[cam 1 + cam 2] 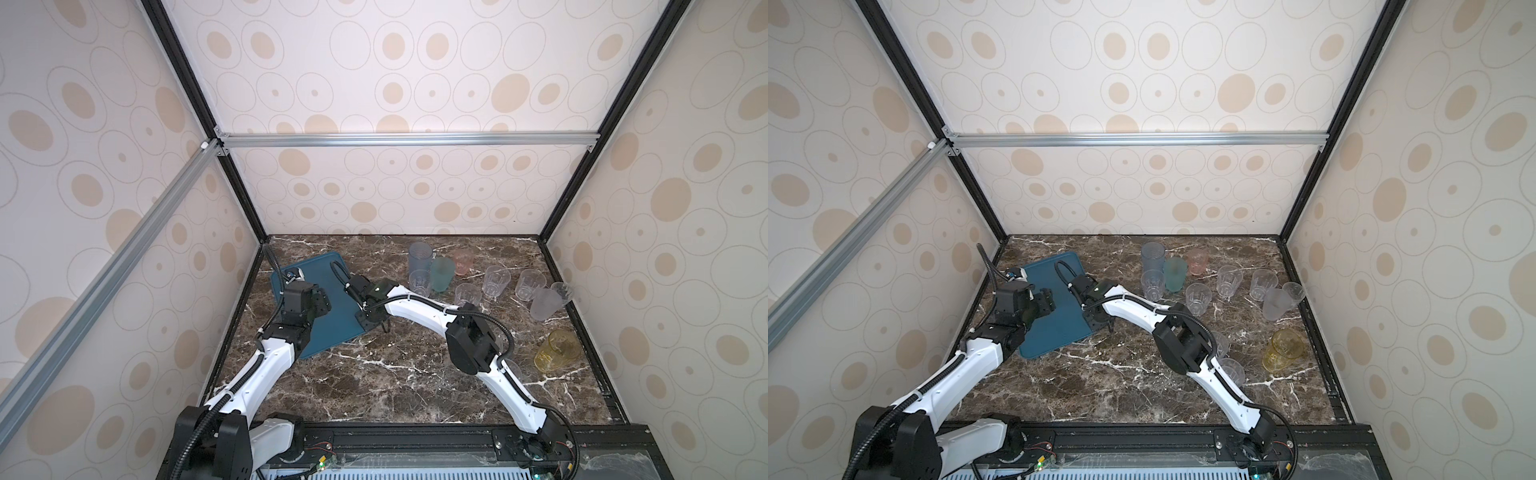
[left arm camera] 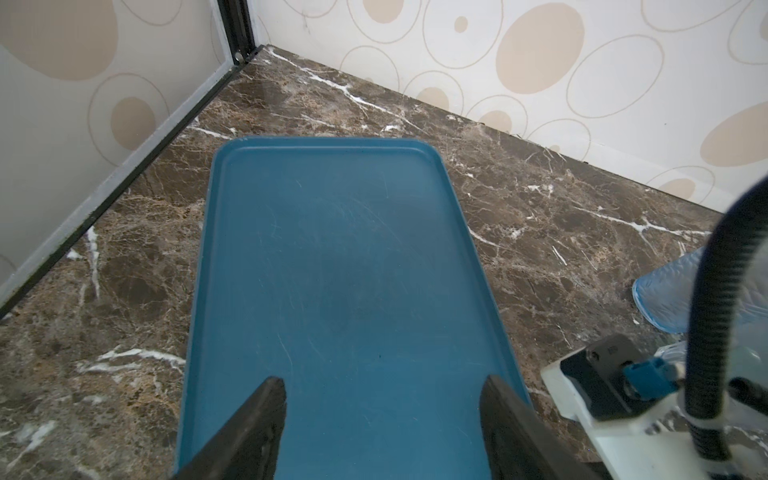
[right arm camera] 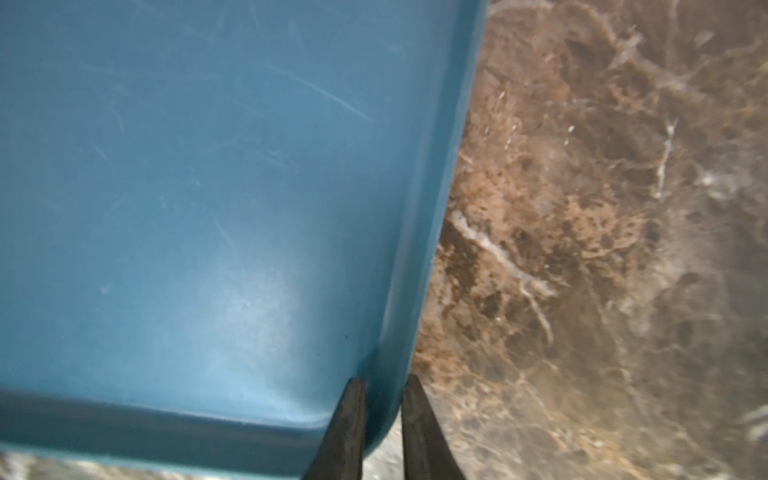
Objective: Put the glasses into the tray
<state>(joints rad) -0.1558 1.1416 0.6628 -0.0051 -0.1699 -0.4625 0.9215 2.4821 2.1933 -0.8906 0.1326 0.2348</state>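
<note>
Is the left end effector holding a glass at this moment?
No, in the left wrist view the left end effector stands open over the tray with nothing between its fingers.

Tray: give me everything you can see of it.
The tray is a flat teal-blue rectangle, plastic by the look, with rounded corners, a low raised rim and a scuffed floor. It lies skewed on the marble table, toward the back left in both top views, with nothing standing in it. The right fingers pinch its rim by a near corner, one inside, one outside. The left fingers hang wide apart above it.
</note>
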